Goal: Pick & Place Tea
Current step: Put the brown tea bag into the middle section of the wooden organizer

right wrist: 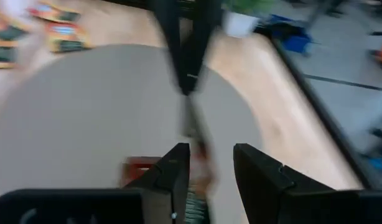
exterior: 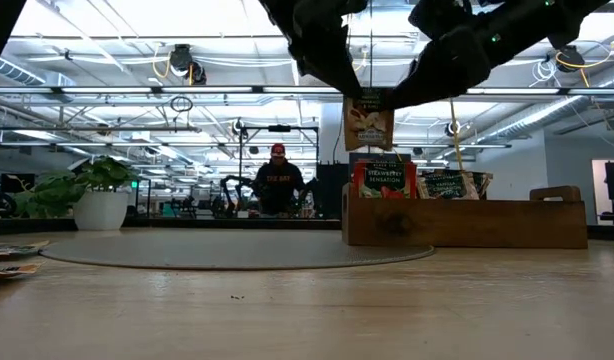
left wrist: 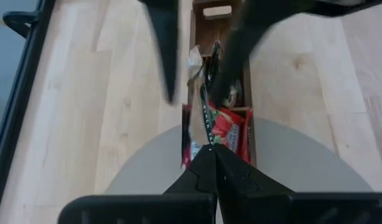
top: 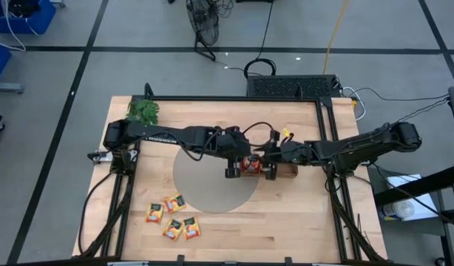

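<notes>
Above tray (exterior: pixel 467 224) — sachet (exterior: pixel 368 121) in left fingers (left wrist: pixel 211 152)

txt: "STRAWBERRY SENSATION" | on: red sachet (exterior: pixel 384 181) in wooden tray (exterior: pixel 467 225)

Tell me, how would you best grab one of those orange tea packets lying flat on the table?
Probably from straight above, pinching two opposite edges. Each orange tea packet lies flat on the wooden table, so no side face offers a hold. The four lie close together, so the outermost one, with free edges, looks easiest. Sliding a gripper finger under an edge may help lift it.
</notes>
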